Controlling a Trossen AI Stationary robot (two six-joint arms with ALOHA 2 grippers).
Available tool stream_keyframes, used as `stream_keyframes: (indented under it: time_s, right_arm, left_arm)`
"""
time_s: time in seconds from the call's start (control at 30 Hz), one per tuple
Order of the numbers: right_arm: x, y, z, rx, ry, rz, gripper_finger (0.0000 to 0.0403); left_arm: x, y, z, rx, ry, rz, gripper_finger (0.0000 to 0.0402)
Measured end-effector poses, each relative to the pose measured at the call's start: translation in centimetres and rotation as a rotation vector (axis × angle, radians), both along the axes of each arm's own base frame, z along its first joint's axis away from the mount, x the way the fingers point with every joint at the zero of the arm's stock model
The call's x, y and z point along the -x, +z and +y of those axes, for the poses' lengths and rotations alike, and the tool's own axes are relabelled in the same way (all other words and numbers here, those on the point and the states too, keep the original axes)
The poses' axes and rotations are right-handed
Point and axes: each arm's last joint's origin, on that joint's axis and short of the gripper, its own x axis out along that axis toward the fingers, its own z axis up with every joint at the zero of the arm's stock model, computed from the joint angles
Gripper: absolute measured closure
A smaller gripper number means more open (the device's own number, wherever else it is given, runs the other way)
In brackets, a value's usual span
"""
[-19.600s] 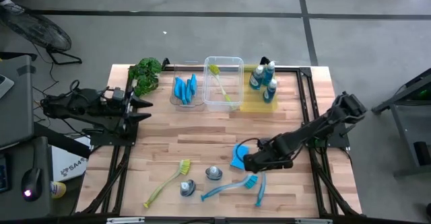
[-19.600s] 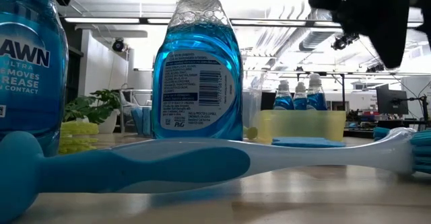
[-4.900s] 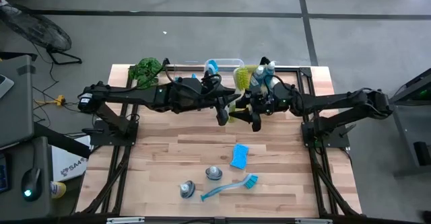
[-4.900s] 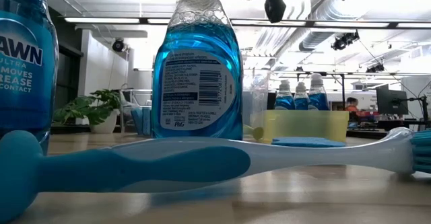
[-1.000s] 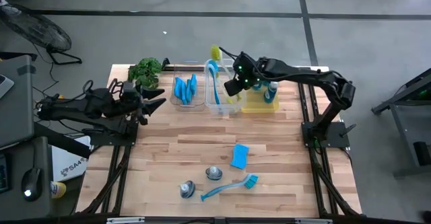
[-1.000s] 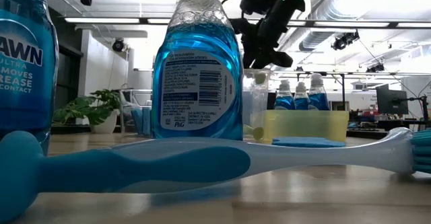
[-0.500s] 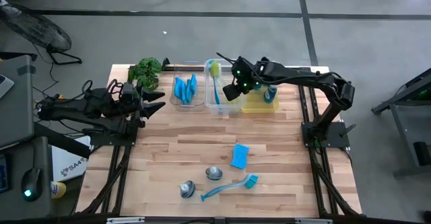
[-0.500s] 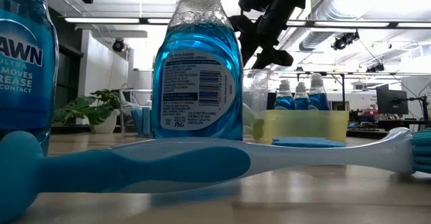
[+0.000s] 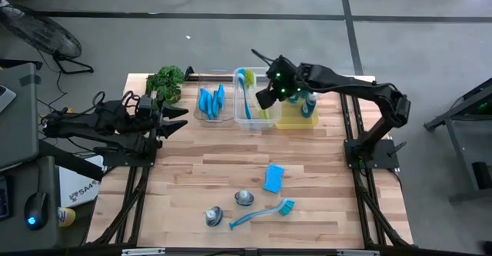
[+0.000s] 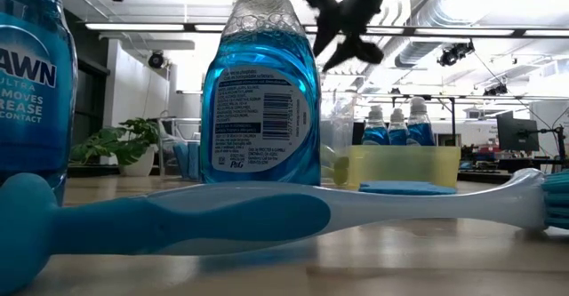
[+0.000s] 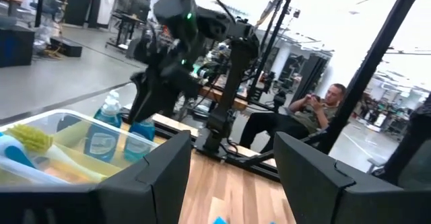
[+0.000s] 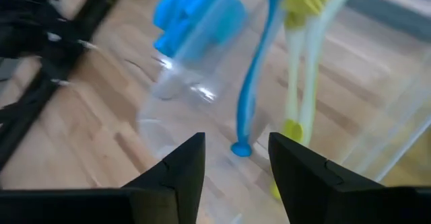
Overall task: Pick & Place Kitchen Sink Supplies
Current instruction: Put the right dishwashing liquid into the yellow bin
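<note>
Pale wooden planks make up the table (image 9: 231, 171), which stands on a grey floor inside a black frame. Along the far edge sit a leafy plant (image 9: 167, 81), a small clear bin (image 9: 213, 116) holding blue sponges (image 9: 211, 101), a larger clear bin (image 9: 265, 120) and a yellow bin (image 9: 290, 118).

The right gripper (image 9: 264, 100) hangs above the larger clear bin with its fingers partly open and nothing between them. Below it, in the right wrist view, a blue brush (image 12: 259, 56) and two yellow-green brushes (image 12: 304, 42) lie side by side in that bin, bristle heads toward the far edge. Blue soap bottles (image 9: 308, 98) stand in the yellow bin, partly hidden under the right arm.

The left gripper (image 9: 183, 118) waits at the left edge of the table near the plant, its fingers apart and empty.

Nearer the front of the table lie a loose blue sponge (image 9: 273, 178), a second blue brush (image 9: 261, 214) and two upright bottles, one just beside the brush handle (image 9: 214, 216) and one a little behind it (image 9: 244, 198). From table height those two bottles (image 10: 260, 92) rise close behind the long brush handle (image 10: 267, 214).

In the left wrist view a person (image 11: 306, 113) sits in the room beyond the table
</note>
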Motion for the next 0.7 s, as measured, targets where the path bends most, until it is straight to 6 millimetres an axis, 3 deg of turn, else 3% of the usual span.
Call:
stream_keyframes:
  time_s: [0.47, 0.7]
  right_arm:
    - [4.9, 6.9, 4.5, 0.146, 0.134, -0.167, 0.0245]
    - [5.9, 8.2, 7.2, 0.231, 0.282, -0.197, 0.0245]
  left_arm:
    - [-0.6, -0.3, -0.4, 0.041, -0.108, 0.024, 0.0193]
    - [-1.8, -0.8, -0.6, 0.075, -0.145, 0.079, 0.0193]
